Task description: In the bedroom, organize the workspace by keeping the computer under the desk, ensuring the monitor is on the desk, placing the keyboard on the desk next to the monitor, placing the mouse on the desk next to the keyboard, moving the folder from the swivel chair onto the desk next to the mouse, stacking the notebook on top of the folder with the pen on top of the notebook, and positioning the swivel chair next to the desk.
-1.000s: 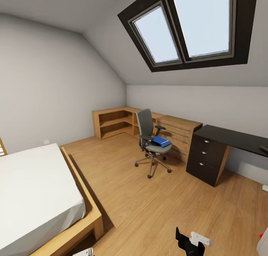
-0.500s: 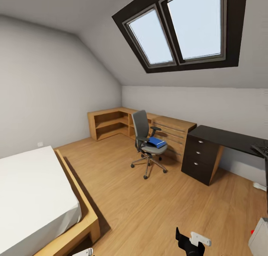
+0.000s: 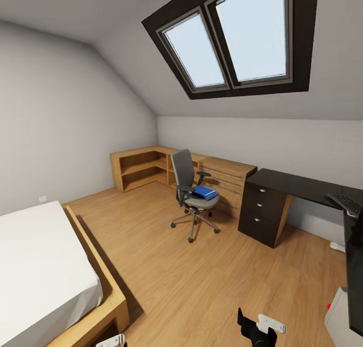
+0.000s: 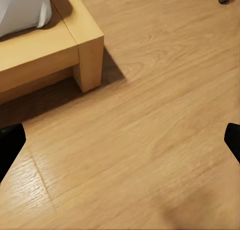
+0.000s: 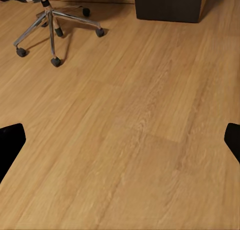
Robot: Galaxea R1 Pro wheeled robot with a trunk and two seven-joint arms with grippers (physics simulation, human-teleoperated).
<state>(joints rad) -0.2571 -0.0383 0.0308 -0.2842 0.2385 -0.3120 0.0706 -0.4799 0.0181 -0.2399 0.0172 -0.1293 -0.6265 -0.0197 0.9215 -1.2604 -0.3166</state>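
Wide stretch of bare light-wood plank floor (image 3: 201, 286) ahead, hemmed on the left by the white-mattressed bed in its pale wooden frame (image 3: 113, 306), frame corner (image 4: 90, 45) near the left claw (image 4: 120, 140). Beyond, grey-backed swivel chair on a chrome five-star base (image 3: 191, 196), casters (image 5: 56, 61) on the floor, standing apart from the glossy black desk with its three-drawer unit (image 3: 262, 211). Flat bright blue folder (image 3: 205, 192) lying on the chair's seat. Slim keyboard with black keys (image 3: 345, 202) on the desk top at far right. Left claw spread wide; right claw (image 5: 120, 140) spread wide too, both over open floor.
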